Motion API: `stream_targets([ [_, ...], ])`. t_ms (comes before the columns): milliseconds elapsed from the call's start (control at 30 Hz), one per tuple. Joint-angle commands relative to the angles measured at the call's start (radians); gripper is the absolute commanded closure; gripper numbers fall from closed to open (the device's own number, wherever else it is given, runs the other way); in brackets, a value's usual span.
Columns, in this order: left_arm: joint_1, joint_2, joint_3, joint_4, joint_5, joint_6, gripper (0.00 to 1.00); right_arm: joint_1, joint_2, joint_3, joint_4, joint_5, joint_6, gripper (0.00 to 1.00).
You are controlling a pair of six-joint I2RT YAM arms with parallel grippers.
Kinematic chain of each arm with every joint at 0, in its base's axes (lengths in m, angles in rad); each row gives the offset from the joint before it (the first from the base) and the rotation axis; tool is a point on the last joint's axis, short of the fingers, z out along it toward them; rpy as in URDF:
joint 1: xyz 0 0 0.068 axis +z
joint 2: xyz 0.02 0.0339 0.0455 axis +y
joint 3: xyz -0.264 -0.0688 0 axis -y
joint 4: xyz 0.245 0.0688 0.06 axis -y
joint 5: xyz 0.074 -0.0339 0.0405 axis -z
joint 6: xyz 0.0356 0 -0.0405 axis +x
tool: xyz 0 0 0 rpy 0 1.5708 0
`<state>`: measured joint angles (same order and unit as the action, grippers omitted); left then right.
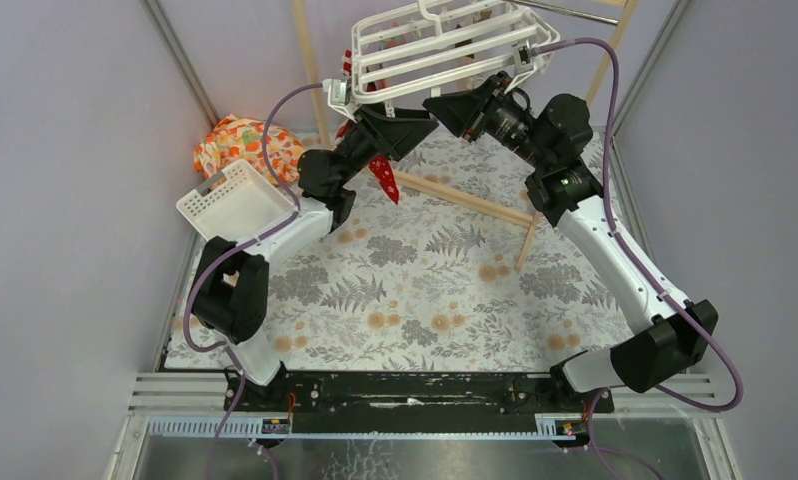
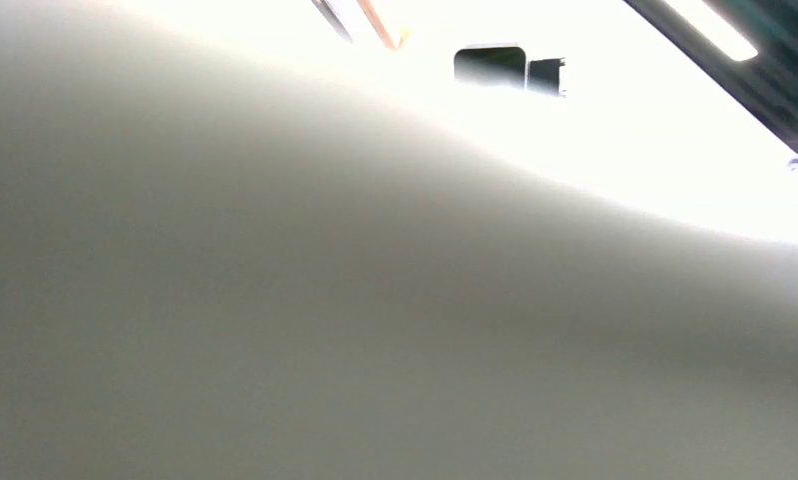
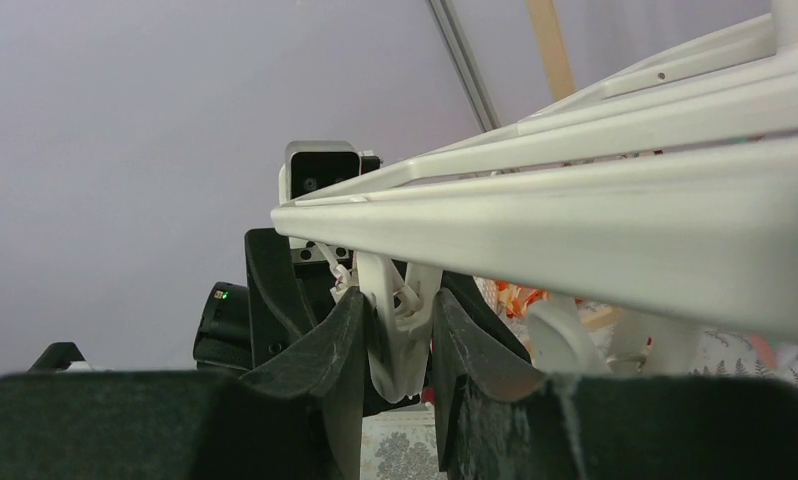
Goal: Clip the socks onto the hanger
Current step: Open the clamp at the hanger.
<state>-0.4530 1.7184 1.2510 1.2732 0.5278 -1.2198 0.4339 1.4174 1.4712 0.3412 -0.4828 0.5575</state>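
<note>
Fern-print tabletop point(image 1: 415, 300), grey walls point(image 1: 65, 150), R end effector point(image 3: 397, 320) pinching clip point(image 3: 395, 355), L end effector point(image 1: 415, 122) unclear

I am holding both arms up toward twelve o'clock; my right gripper point(image 3: 400, 305) is squeezing a clip point(image 3: 393, 355), my left gripper point(image 1: 403, 127) pointing at it from nine o'clock.

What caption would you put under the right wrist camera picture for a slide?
The right arm's fingers pinch a white clip hanging under the hanger frame.

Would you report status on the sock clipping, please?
Right gripper pinching white plastic clip under white grid hanger. Left gripper unclear, red patterned sock dangling beneath. Left wrist view mostly blocked.
</note>
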Motion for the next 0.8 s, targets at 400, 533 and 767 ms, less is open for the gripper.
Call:
stream_targets([
  [400, -0.027, -0.043, 0.073, -0.098, -0.076, 0.158, 0.4, 0.003, 0.0, -0.012, 0.055, 0.014, 0.004, 1.0],
  [533, -0.027, -0.033, 0.079, -0.09, -0.081, 0.151, 0.5, 0.007, 0.0, -0.011, 0.058, 0.005, 0.009, 1.0],
  [767, -0.031, -0.011, 0.099, -0.051, -0.079, 0.11, 0.6, 0.018, 0.005, -0.018, 0.062, 0.0, 0.013, 1.0],
])
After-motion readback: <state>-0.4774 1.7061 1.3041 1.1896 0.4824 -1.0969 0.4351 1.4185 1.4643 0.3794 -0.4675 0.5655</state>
